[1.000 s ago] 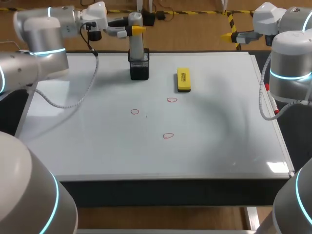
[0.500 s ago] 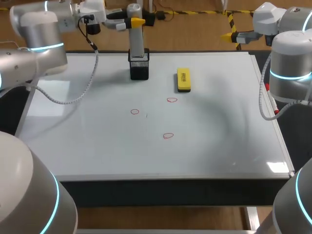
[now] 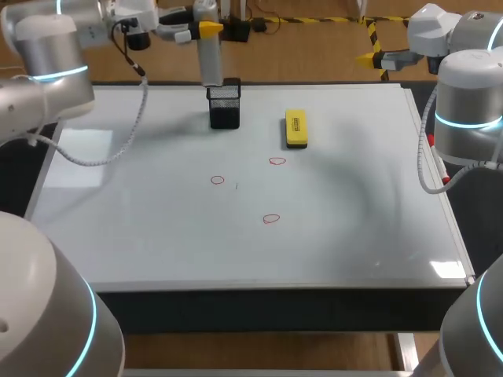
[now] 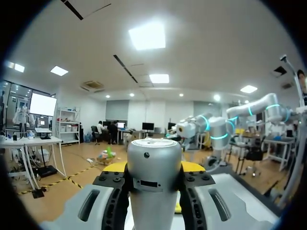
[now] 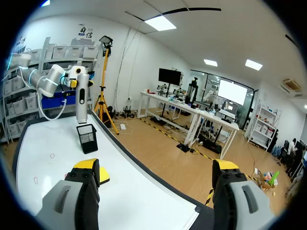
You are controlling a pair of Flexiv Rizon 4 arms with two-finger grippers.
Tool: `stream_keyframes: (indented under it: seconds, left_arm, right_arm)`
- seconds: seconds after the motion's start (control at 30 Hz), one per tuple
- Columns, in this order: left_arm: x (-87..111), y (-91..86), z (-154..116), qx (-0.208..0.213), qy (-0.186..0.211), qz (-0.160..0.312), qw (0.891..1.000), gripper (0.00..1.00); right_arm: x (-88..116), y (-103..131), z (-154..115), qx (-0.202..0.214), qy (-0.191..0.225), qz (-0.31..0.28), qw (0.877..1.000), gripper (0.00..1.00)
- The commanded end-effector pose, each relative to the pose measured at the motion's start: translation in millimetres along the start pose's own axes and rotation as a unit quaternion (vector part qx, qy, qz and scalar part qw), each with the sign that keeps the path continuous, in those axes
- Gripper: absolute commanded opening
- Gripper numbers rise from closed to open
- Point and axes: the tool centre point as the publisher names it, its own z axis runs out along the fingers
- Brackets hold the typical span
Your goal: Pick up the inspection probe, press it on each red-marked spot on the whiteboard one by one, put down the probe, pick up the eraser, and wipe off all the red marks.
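Head view: left gripper (image 3: pixel 206 30) clamps probe (image 3: pixel 210 63) upright over holder (image 3: pixel 225 110); red marks (image 3: pixel 218 181) lie twd cam; right gripper (image 3: pixel 366 47) spread wide, far off.

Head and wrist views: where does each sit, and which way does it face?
Head view: above and behind, looking down on the whiteboard; left arm and right arm at its sides.
Left wrist view: on the left wrist, facing out over the room; left gripper shut on the probe fills the lower middle.
Right wrist view: past the whiteboard's right edge, facing the left arm; open right gripper shows.
Shared: head and right wrist views both show probe, black holder, eraser.
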Motion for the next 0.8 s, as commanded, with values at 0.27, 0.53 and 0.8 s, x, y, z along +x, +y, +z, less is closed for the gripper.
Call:
stream_keyframes:
  seconds: [0.27,0.53,0.8]
  left_arm:
    - [22.2,0.1,-44,-0.002,-0.014,0.024,1.0,0.0]
    - [31.6,11.2,-73,-0.002,-0.031,0.044,0.999,0.0]
    - [38.5,26.8,-93,-0.005,-0.038,0.058,0.998,0.0]
  right_arm:
    - [0,0,0,0.0,0.0,0.0,1.0,1.0]
    - [0,0,0,0.0,0.0,0.0,1.0,1.0]
    - [0,0,0,0.0,0.0,0.0,1.0,1.0]
